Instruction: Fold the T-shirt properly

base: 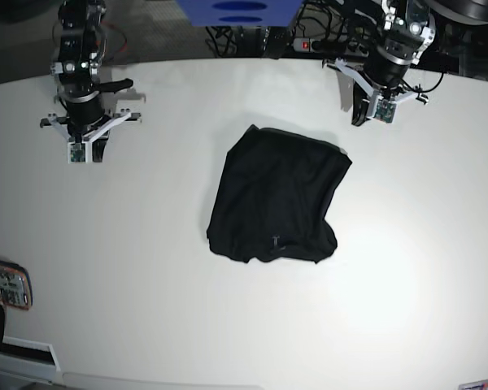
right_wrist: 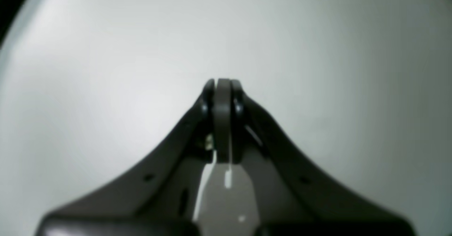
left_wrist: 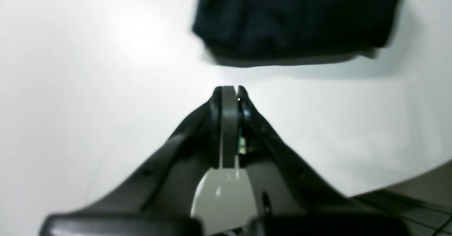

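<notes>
The black T-shirt (base: 275,197) lies folded into a rough rectangle near the middle of the white table (base: 146,244). In the left wrist view a corner of the T-shirt (left_wrist: 296,17) fills the top, a short way beyond my left gripper (left_wrist: 229,89), whose fingers are shut with nothing between them. In the base view that left gripper (base: 366,114) hangs at the table's far right, apart from the shirt. My right gripper (right_wrist: 223,82) is shut and empty over bare table; in the base view the right gripper (base: 85,150) sits at the far left, well away from the shirt.
A small device with a red-edged case (base: 6,284) lies at the table's left edge. A blue object (base: 237,11) and a tangle of cables (base: 309,36) sit behind the far edge. The table edge and floor cables (left_wrist: 416,207) show in the left wrist view.
</notes>
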`<state>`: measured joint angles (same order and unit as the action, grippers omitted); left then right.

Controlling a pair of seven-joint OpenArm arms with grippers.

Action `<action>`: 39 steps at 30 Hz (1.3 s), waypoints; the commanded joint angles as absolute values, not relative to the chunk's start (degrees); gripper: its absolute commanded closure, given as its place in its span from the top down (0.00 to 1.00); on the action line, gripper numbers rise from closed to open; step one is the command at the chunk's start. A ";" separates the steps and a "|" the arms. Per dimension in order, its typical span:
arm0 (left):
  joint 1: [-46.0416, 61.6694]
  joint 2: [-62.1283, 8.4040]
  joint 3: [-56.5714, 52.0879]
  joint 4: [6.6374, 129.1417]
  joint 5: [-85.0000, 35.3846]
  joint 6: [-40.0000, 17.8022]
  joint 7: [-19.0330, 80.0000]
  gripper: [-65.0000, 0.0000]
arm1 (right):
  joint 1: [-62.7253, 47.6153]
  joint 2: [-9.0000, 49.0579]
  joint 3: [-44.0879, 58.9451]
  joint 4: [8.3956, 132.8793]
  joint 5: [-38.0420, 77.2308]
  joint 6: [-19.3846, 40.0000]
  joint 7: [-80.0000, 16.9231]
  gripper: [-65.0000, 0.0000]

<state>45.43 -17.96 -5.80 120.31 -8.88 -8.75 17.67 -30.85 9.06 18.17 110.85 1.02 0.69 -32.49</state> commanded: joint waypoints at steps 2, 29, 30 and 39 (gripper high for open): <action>48.04 -18.15 -5.58 121.36 -9.01 -8.92 12.09 0.00 | -32.31 9.54 18.68 111.87 1.10 0.75 -28.79 0.00; 64.57 -19.03 -4.44 119.78 -2.95 -8.92 4.97 0.00 | -59.12 13.85 20.44 111.87 0.92 -10.59 -11.56 0.00; 64.57 -19.03 -4.44 119.78 -2.33 -8.92 4.97 0.00 | -59.38 13.85 20.97 111.87 0.92 -10.59 -10.68 0.00; 65.71 -21.23 -1.71 114.86 1.01 -8.92 5.05 0.00 | -64.84 13.85 22.99 111.52 0.92 -10.59 -9.63 0.00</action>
<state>65.01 -21.15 -1.65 114.04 1.39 -8.78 6.04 -63.61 13.37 22.31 110.74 1.08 -10.04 -11.00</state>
